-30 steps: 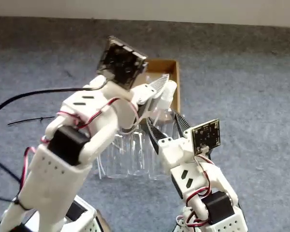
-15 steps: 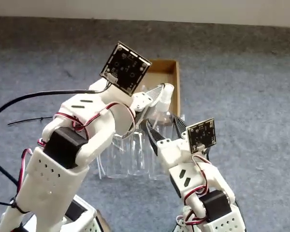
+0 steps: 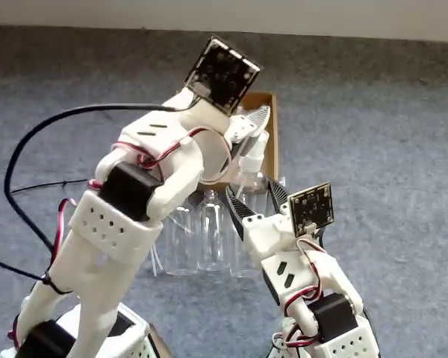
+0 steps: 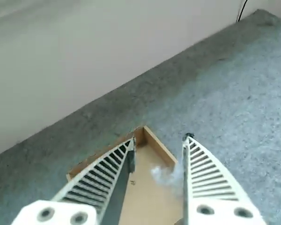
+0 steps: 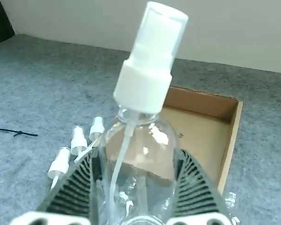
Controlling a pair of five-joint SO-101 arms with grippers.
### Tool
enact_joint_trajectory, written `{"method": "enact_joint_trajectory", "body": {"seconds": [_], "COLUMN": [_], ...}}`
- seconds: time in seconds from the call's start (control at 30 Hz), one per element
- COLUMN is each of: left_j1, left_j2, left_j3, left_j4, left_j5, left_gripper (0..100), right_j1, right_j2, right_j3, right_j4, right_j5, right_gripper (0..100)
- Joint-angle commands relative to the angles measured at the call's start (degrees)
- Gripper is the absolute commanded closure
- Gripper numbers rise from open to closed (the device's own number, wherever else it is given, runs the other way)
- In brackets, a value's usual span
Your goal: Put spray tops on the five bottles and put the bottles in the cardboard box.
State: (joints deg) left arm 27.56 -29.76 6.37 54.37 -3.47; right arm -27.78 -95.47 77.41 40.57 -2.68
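Observation:
My right gripper (image 3: 251, 188) (image 5: 136, 159) is shut on a clear bottle (image 5: 140, 154) (image 3: 248, 181) and holds it upright. A white spray top (image 5: 150, 61) (image 3: 255, 153) sits on the bottle's neck. My left gripper (image 3: 252, 127) (image 4: 159, 139) is open, raised just above and behind the spray top, over the cardboard box (image 3: 272, 130) (image 4: 150, 197) (image 5: 201, 126). In the left wrist view the spray top (image 4: 166, 174) shows as a white blur low between the fingers. Two more clear bottles (image 3: 198, 231) stand beside my right gripper, partly behind the left arm.
Three loose spray tops (image 5: 77, 140) lie on the grey carpet beside the held bottle. A black cable (image 3: 30, 153) loops over the carpet to the left of the left arm. The box is open-topped, its floor bare where visible.
My left arm has moved slightly toward the box, its gripper coming away from the spray top. The right arm has kept still with the bottle.

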Motion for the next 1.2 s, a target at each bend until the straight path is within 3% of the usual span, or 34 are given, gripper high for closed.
{"method": "enact_joint_trajectory", "body": {"seconds": [0.0,0.23,0.63,0.77,0.87,1.03,1.17], "left_j1": [-0.22,-0.57,-0.66,-0.75,-0.75,-10.51,-21.67], "left_j2": [0.66,-1.01,-17.27,-19.47,-20.0,-20.0,-20.0], "left_j3": [-2.59,0.22,17.36,14.02,7.87,1.63,5.67], "left_j4": [-0.35,7.03,6.51,3.43,6.42,14.42,17.23], "left_j5": [-0.53,-0.62,-0.7,-0.88,-3.87,-3.96,-3.87], "left_gripper": [84,84,84,84,84,84,84], "right_j1": [0.66,0.66,0.75,0.75,0.84,0.84,0.75], "right_j2": [-0.57,-0.57,-0.57,-0.57,-0.57,-0.48,-0.48], "right_j3": [-0.57,-0.57,-0.57,-0.57,-0.57,-0.75,-0.66], "right_j4": [-1.27,-1.27,-1.27,-1.27,-1.27,-1.19,-1.19], "right_j5": [-0.53,-0.53,-0.53,-0.53,-0.53,-0.26,5.8], "right_gripper": [99.4,99.4,99.4,99.4,99.4,99.4,99.0]}}
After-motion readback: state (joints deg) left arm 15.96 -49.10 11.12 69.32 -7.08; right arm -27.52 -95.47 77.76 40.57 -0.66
